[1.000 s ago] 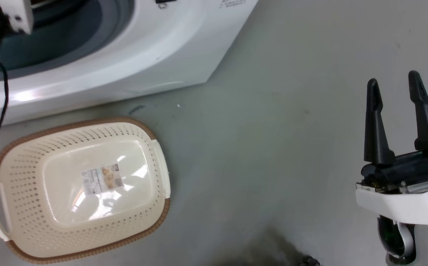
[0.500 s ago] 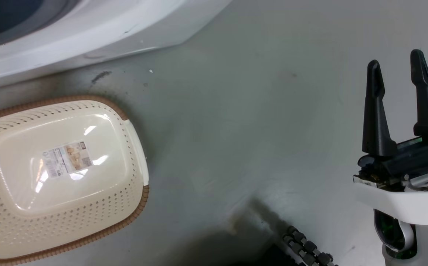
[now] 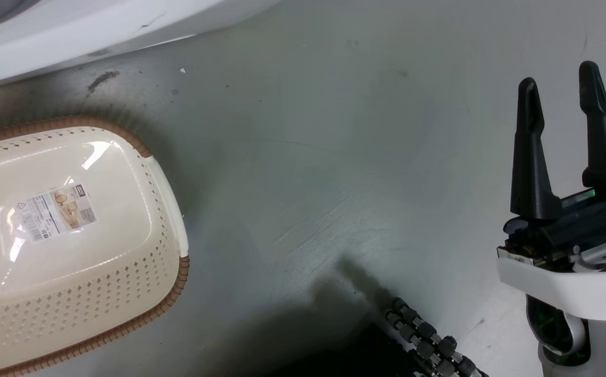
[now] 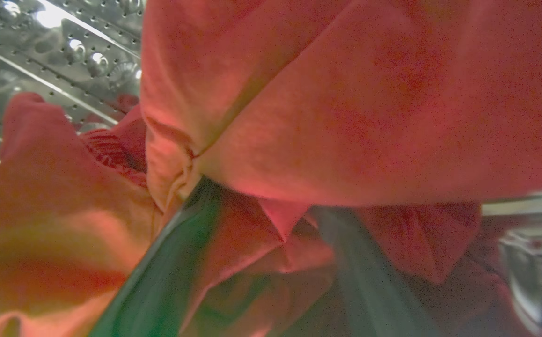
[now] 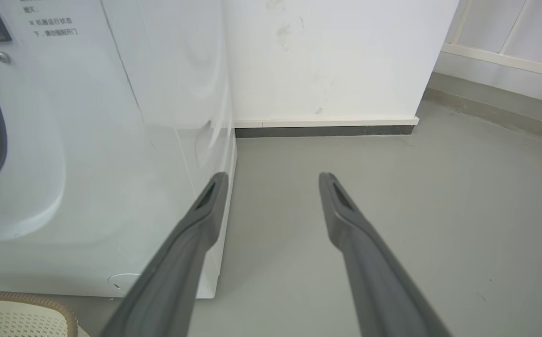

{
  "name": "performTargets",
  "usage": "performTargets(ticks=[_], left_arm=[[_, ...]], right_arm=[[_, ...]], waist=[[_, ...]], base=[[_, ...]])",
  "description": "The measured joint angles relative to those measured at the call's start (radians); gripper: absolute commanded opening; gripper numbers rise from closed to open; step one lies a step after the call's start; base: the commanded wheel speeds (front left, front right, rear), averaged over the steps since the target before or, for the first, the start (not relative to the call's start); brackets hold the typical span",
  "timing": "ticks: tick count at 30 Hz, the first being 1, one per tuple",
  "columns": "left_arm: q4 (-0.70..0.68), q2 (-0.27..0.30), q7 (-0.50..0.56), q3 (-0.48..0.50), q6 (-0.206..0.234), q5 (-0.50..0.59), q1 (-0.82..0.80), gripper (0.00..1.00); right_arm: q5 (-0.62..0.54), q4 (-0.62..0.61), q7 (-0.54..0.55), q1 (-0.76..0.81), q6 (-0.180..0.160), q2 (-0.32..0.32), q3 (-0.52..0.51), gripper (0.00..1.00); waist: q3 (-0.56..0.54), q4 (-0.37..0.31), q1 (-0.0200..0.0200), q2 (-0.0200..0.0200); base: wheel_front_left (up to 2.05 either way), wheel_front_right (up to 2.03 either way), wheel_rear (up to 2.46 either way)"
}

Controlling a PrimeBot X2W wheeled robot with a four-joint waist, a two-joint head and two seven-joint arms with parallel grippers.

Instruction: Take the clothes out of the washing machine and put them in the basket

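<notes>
Red clothes point(image 4: 346, 103) crowd the left wrist view, lying inside the washing machine's perforated steel drum point(image 4: 55, 51). My left gripper point(image 4: 261, 201) is pushed into them: its two dark fingers point(image 4: 158, 281) stand apart, red fabric lies between them, and a fold covers their tips. The washing machine point(image 3: 46, 42) crosses the top left of the head view; its white front point(image 5: 112, 140) also fills the left of the right wrist view. The cream basket point(image 3: 167, 209) sits on the floor below it and holds nothing. My right gripper point(image 3: 558, 78) hangs open over bare floor, far right of the basket point(image 5: 18, 313).
Grey floor point(image 3: 308, 157) stretches between basket and right gripper. A black ribbed part of my base point(image 3: 428, 340) shows at the bottom edge. A white wall with a dark skirting point(image 5: 322, 131) stands behind the machine's corner.
The head camera has tipped down and to the right, so the machine and basket slid up and left in the picture. The right gripper stays open in about the same place.
</notes>
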Motion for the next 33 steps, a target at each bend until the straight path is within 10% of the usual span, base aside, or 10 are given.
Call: performTargets(ticks=[2, 4, 5, 33], left_arm=[[-0.006, 0.005, -0.006, -0.001, 0.0, 0.0, -0.004, 1.0], [-0.016, 0.009, -0.016, -0.015, -0.004, 0.01, -0.006, 0.15], [-0.017, 0.011, -0.024, -0.018, -0.005, 0.01, -0.006, 0.0], [0.059, -0.036, -0.544, -0.098, -0.027, -0.067, 0.177, 0.0]], right_arm=[[0.005, 0.0, 0.0, -0.001, 0.0, 0.0, 0.001, 1.0], [0.006, 0.001, 0.0, -0.002, 0.0, 0.0, 0.001, 1.0], [0.006, 0.002, 0.0, -0.004, 0.0, 0.0, 0.001, 1.0], [-0.079, 0.041, 0.0, 0.006, 0.0, 0.0, -0.003, 1.0]], waist=[[0.007, -0.002, 0.0, 0.0], [0.011, -0.002, 0.0, 0.0], [0.01, -0.002, 0.0, 0.0], [-0.195, 0.078, -0.0001, 0.0]], base=[[0.0, 0.0, 0.0], [0.0, 0.0, 0.0], [0.0, 0.0, 0.0], [0.0, 0.0, 0.0]])
